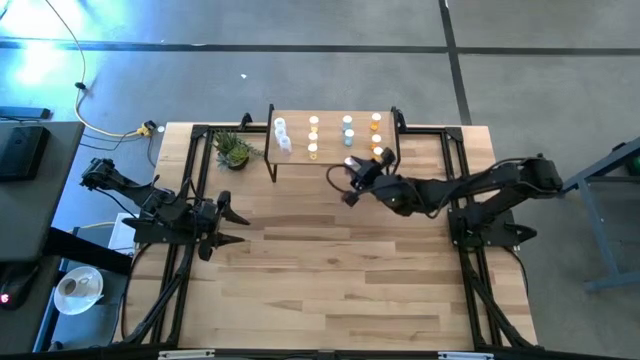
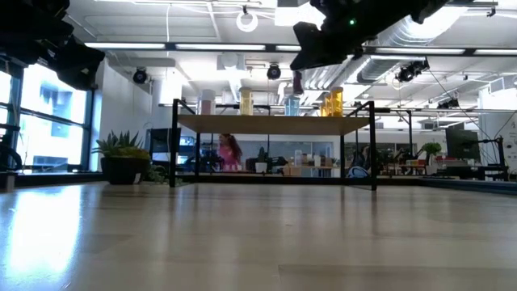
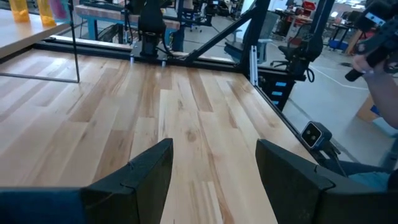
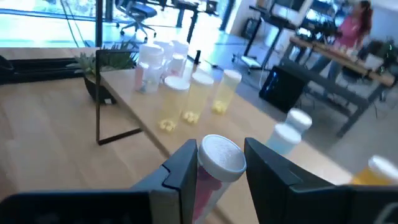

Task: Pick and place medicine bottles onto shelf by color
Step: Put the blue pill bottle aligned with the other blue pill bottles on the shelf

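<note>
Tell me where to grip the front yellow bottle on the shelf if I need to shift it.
Take its round body just under the white cap, coming from the front edge of the shelf. The front yellow bottle stands upright, other yellows lined up behind it, with gaps on either side for the fingers. The right claw must first place its pink bottle.

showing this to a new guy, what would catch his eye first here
Probably the right gripper, shut on a pink bottle and held above the front edge of the shelf. Next, the bottles already lined up on the shelf in color groups: clear, yellow, blue-green, orange. The left gripper waits open over bare table, and a potted plant sits left of the shelf.
</note>
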Action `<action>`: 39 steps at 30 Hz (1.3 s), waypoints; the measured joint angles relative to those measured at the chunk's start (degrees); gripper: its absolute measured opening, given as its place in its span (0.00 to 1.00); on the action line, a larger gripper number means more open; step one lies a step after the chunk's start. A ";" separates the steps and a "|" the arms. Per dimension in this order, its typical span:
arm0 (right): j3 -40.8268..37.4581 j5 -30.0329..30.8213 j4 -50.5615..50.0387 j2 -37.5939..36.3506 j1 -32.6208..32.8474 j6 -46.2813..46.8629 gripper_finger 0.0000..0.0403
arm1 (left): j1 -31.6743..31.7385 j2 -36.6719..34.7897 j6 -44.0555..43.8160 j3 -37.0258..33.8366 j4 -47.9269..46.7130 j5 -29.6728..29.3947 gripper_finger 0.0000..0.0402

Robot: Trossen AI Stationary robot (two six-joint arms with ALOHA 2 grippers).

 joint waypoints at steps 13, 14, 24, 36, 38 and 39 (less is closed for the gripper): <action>-0.21 -10.93 7.37 1.83 -5.88 -19.00 0.26 | 0.00 0.01 2.56 0.01 -0.06 0.00 0.55; -0.21 -10.90 7.44 2.50 -6.34 -19.28 0.26 | 0.00 0.01 2.56 0.01 -0.06 0.00 0.55; -0.21 -6.39 11.01 7.06 -8.24 -20.26 0.26 | 0.00 0.01 2.56 0.01 -0.06 0.00 0.55; -0.21 -6.14 9.83 7.15 -10.36 -19.84 0.26 | 0.00 0.01 2.38 0.01 -0.15 0.00 0.55; -0.21 -6.61 9.84 7.15 -10.51 -19.84 0.26 | 0.01 0.01 2.34 0.01 -0.15 0.00 0.55; -0.21 -6.72 9.69 7.15 -10.51 -19.84 0.26 | 0.02 0.01 2.34 0.01 -0.15 0.00 0.55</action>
